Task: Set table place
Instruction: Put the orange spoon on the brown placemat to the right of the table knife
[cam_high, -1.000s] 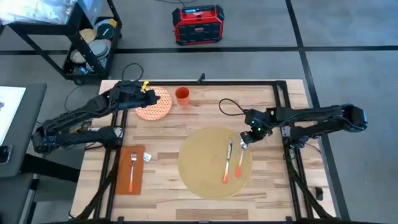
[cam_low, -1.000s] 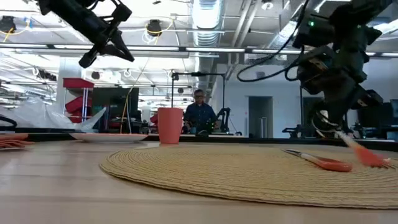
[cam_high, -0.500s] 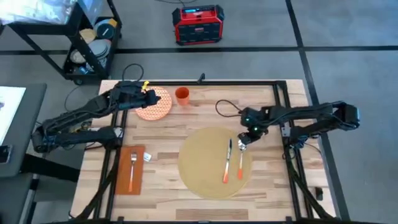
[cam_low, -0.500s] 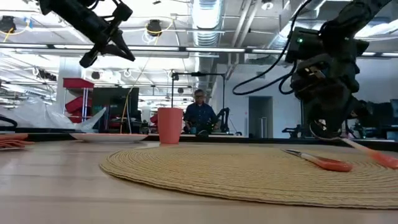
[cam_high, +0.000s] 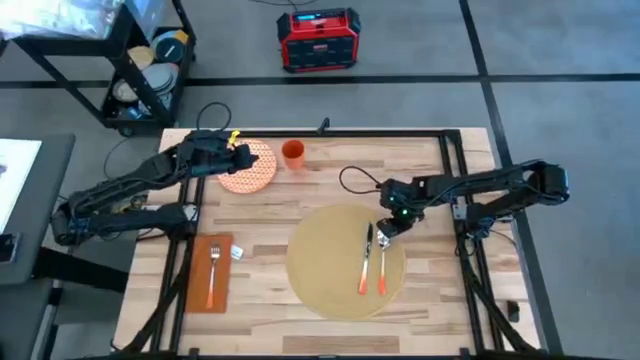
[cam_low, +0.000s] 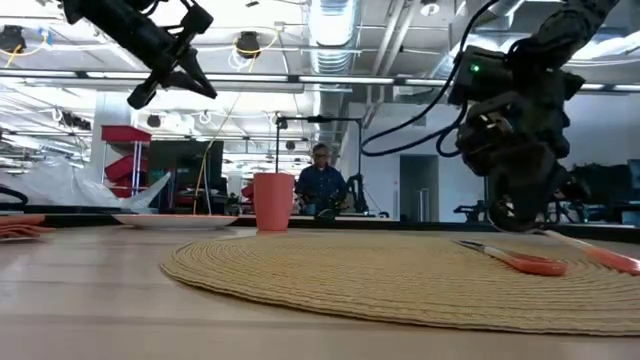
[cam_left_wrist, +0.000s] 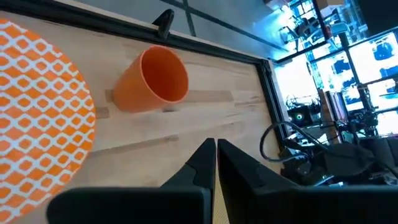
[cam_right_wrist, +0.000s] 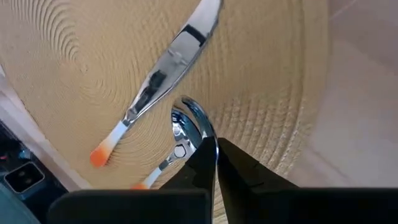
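The round tan placemat (cam_high: 325, 265) lies on the wood table (cam_high: 440, 300). On its right half an orange-handled knife (cam_high: 366, 258) and spoon (cam_high: 383, 265) lie side by side. My right gripper (cam_high: 388, 230) is low over the placemat's far right part, shut at the spoon's bowl end. My left gripper (cam_high: 243, 155) hangs shut, well above the orange-and-white plate (cam_high: 250, 172) at the far left. An orange cup (cam_high: 293, 153) stands just to the plate's right. My right gripper pinches the rim of the spoon's bowl (cam_right_wrist: 198, 127) between its two fingertips. It comes slanting down from the table's right side. The spoon's orange handle (cam_low: 610, 258) lies nearly flat on the placemat, pointing to the near edge beside the knife (cam_right_wrist: 168, 68).
An orange napkin (cam_high: 225, 290) with a fork (cam_high: 212, 270) on it lies near the table's left front. A black cable (cam_high: 355, 178) loops behind the right gripper. A cart (cam_high: 140, 70) and a red box (cam_high: 318, 38) stand on the floor beyond the table.
My right gripper has moved toward the table's left edge and down, carrying the spoon by its bowl. The spoon's handle, tilted up a second ago, has come down onto the placemat, and the spoon has turned to lie alongside the knife.
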